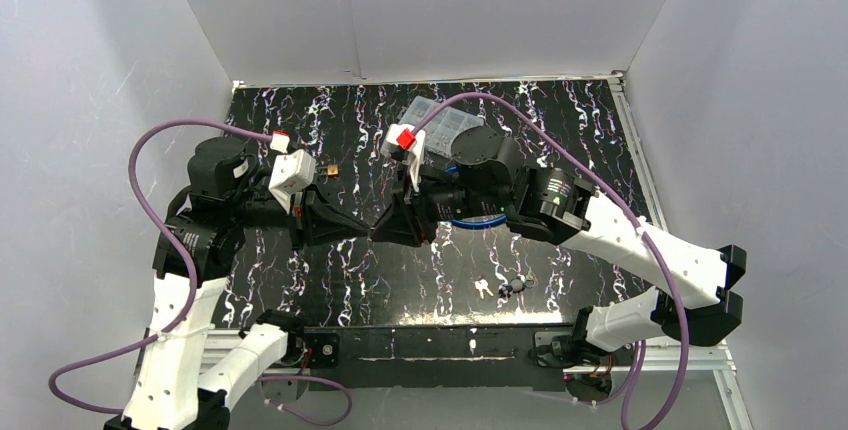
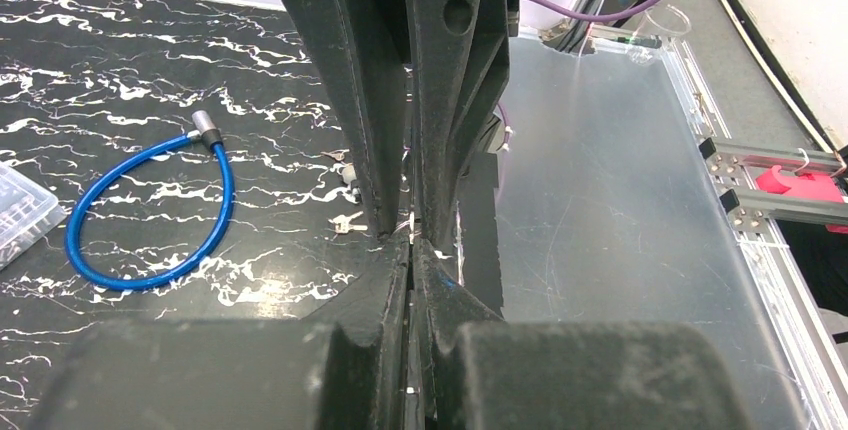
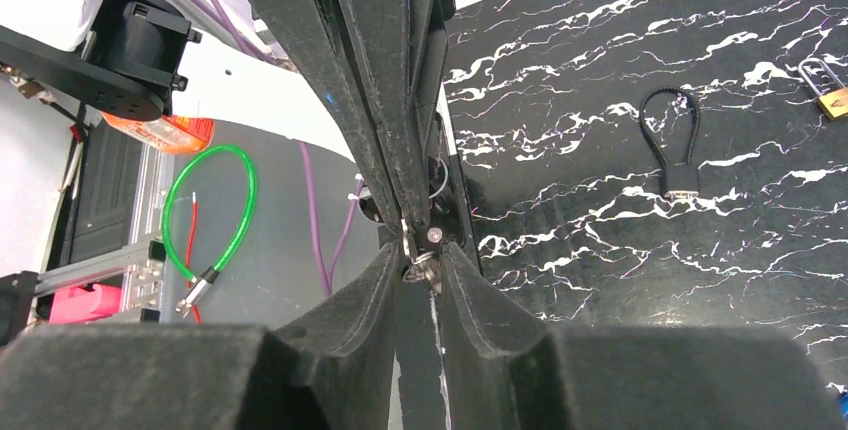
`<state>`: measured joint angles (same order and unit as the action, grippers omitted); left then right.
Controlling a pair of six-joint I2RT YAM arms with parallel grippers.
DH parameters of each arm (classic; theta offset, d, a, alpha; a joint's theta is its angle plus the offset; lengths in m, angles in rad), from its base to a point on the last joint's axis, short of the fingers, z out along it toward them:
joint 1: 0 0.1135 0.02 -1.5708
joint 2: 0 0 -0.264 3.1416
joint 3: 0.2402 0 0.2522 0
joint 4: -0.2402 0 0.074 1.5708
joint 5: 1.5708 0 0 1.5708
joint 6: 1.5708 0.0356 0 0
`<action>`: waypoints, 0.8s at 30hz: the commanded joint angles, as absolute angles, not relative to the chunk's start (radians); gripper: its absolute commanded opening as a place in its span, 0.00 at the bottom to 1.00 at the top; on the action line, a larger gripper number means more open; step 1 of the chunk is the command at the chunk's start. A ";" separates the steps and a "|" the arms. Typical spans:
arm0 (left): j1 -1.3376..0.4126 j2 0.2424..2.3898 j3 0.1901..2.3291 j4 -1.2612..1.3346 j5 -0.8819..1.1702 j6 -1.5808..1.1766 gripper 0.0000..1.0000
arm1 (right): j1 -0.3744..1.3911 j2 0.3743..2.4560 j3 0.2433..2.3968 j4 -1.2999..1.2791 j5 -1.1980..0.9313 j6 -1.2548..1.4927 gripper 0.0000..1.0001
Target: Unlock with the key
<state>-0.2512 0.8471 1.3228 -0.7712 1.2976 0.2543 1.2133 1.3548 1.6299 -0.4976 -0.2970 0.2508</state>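
pinching the key (image 3: 424,262), left hand (image 3: 418,250); direction unclear.

High rear overhead; two close, opposed wrist views

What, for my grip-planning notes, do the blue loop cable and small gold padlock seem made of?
Blue loop cable: glossy plastic or vinyl sheath, by its smooth sheen; core hidden; silver metal end cap. Small gold padlock: probably brass body, by its yellow-metal colour, with a silvery shackle; too small to confirm.
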 commanded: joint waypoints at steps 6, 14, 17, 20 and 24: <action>-0.253 0.842 1.340 -0.772 1.331 0.254 0.00 | 1.222 1.311 1.616 -0.430 -0.285 0.257 0.01; -0.252 0.833 1.322 -0.777 1.344 0.233 0.40 | 1.223 1.239 1.537 -0.364 -0.254 0.273 0.01; -0.253 0.834 1.330 -0.801 1.326 0.256 0.49 | 1.223 1.216 1.516 -0.369 -0.242 0.274 0.01; -0.252 0.842 1.357 -0.876 1.294 0.329 0.58 | 1.223 1.199 1.503 -0.380 -0.238 0.274 0.01; -0.252 0.845 1.375 -0.903 1.234 0.361 0.66 | 1.223 1.183 1.493 -0.394 -0.242 0.273 0.01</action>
